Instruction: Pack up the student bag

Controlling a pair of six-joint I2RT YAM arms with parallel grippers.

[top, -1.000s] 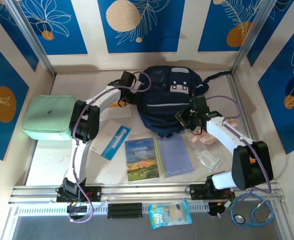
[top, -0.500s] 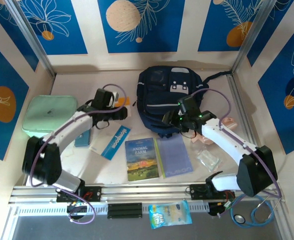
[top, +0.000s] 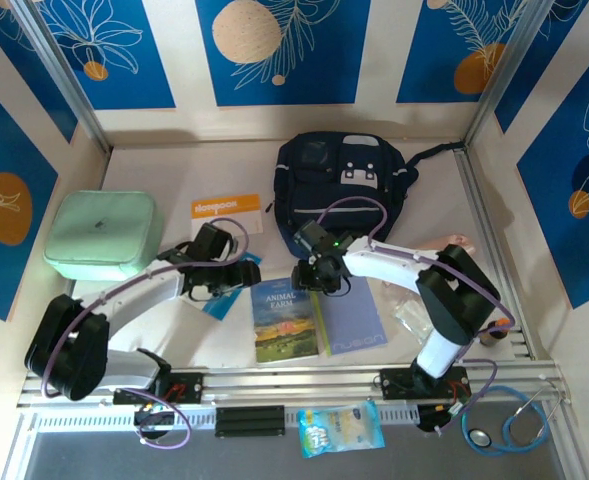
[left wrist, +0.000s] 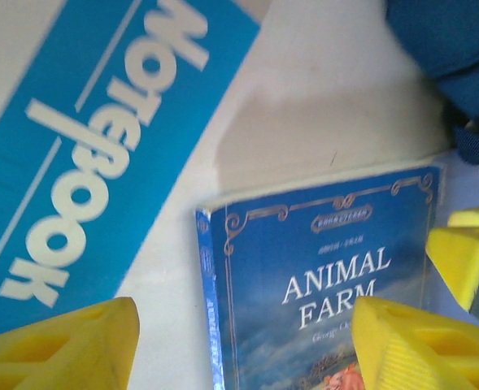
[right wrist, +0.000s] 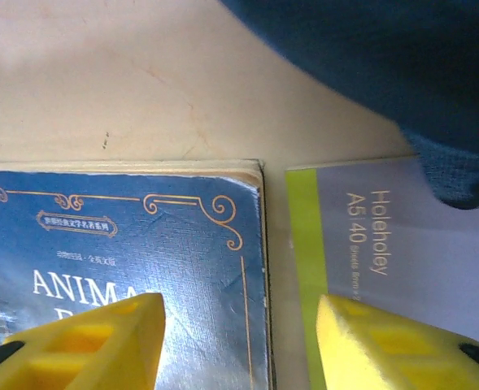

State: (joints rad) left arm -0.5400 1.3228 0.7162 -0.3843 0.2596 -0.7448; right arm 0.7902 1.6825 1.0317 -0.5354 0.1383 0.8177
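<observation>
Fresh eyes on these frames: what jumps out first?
Both arms converge on the Animal Farm book, front and centre. The left tool and the right tool each stand open over its top end, holding nothing. Behind them the dark navy student bag lies at the back, and a mint green case sits at the far left.

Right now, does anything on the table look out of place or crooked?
Mostly tidy. The blue notebook lies slanted next to the Animal Farm book. The lower edge of the student bag overlaps a corner of the purple notebook. A snack packet and a stethoscope lie outside the near rail, apart from everything else.
</observation>
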